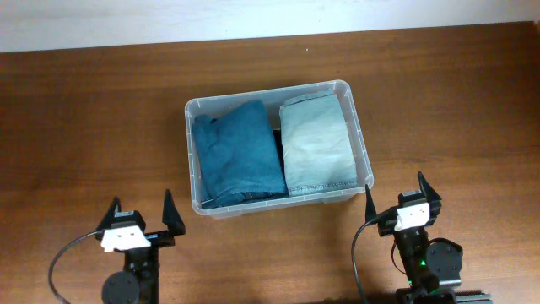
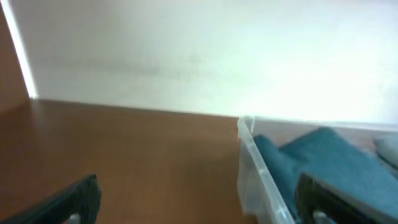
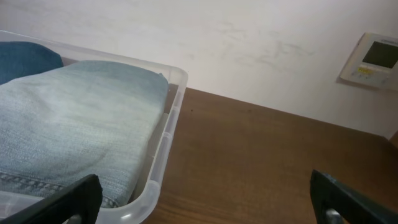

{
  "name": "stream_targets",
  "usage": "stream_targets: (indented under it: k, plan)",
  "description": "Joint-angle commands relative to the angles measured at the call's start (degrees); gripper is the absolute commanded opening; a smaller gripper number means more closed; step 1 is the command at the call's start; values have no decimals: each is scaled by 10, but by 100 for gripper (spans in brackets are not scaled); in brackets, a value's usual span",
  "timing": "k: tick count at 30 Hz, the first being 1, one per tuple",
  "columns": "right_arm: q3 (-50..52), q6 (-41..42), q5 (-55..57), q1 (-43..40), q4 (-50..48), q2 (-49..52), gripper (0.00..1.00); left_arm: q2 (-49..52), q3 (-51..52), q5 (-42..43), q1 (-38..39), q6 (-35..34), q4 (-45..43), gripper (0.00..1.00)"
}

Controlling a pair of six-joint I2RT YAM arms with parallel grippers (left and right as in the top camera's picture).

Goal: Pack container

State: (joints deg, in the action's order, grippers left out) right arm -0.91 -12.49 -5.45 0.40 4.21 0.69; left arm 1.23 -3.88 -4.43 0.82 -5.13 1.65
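1. The dark wooden tabletop (image 1: 84, 110) fills the overhead view, with a pale wall along its 12 o'clock edge.

2. The container (image 1: 253, 95) sits at the middle of the tabletop. Its long axis runs roughly 9 to 3 o'clock, turned slightly so the 3 o'clock end sits farther back. It lies at about 1 o'clock from the left arm and 11 o'clock from the right arm.

3. A folded dark blue garment (image 1: 238, 152) fills the container's 9 o'clock half, its length running 12 to 6 o'clock.

4. A folded pale denim piece (image 1: 316, 143) fills the 3 o'clock half, touching the dark one along the middle seam and lying parallel to it.

5. The left pincer (image 1: 142, 198) is released and empty, hovering off the container's near corner at 7 o'clock. Its wrist view shows the clear wall close on the 3 o'clock side.

6. The right pincer (image 1: 394, 183) is also spread wide and empty. Its inner fingertip is just beside the container's near corner at 5 o'clock, so this arm looks marginally the nearer, and nearest to the pale denim.

7. Both halves are occupied and nothing loose is visible on the tabletop, so the packing looks close to finished. Any tidying press would mean reaching forward and inward over the near rim.

8. A small white wall control panel (image 3: 372, 59) shows at 2 o'clock in the right wrist view.
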Motion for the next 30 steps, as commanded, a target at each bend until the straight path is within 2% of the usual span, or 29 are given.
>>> stream_targets:
  k: [1, 5, 30]
  plan:
    - [4, -4, -1, 0, 1, -5, 98, -10, 33, 28, -2, 28, 8, 99]
    - [4, -4, -1, 0, 1, -5, 98, -9, 33, 28, -2, 28, 31, 99]
    - [4, -4, -1, 0, 1, -5, 98, -8, 33, 28, -2, 29, 31, 99]
